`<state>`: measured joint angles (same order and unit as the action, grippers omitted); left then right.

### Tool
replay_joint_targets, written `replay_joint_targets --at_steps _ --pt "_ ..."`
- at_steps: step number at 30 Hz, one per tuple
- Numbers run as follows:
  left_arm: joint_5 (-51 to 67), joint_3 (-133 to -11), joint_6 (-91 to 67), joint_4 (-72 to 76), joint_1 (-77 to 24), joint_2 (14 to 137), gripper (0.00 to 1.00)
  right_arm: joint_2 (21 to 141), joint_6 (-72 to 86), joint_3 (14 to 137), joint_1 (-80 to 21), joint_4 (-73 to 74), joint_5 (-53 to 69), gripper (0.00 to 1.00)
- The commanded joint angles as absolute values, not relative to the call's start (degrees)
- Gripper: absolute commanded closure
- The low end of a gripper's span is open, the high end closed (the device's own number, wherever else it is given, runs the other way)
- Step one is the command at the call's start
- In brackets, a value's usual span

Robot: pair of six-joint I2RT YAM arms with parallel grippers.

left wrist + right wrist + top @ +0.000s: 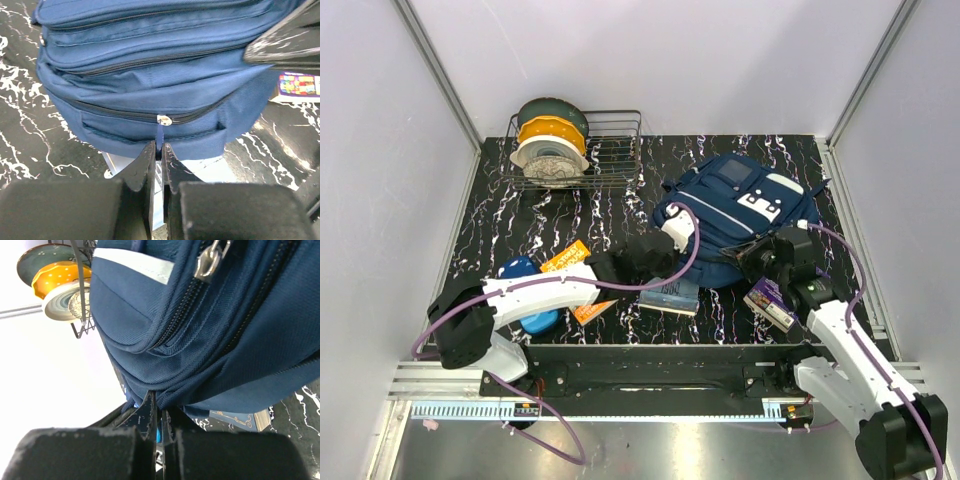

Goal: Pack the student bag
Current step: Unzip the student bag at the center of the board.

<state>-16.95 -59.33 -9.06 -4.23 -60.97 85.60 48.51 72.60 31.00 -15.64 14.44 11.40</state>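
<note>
The student bag (740, 215) lies right of centre on the table (570, 215), its near zip running crosswise to the left gripper (159, 152), which is clamped on the blue zip pull (160, 134), while the right gripper (159, 405) pinches the bag's lower seam.

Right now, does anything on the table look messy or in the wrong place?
Yes. A book lies half tucked under the near edge of the student bag, not inside it; an orange book is partly covered by the left arm.
</note>
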Motion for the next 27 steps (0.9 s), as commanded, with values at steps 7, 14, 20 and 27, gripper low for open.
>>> replay_joint_targets --at_steps 7,14,20,27 --pt "-19.77 -54.93 -11.95 1.06 -53.70 81.83 1.00 51.76 48.53 46.66 -14.24 24.68 9.67 1.00" --pt "-19.95 -54.49 -11.16 1.23 -49.49 81.12 1.00 48.44 32.90 57.64 -13.54 32.52 1.94 1.00" --pt "-18.55 -55.90 -11.34 2.81 -47.64 82.35 1.00 48.16 23.66 65.38 -13.53 37.88 1.84 1.00" --pt "-14.51 -57.83 -10.28 7.46 -45.97 86.48 1.00 47.20 20.39 67.58 -13.18 39.11 11.75 1.00"
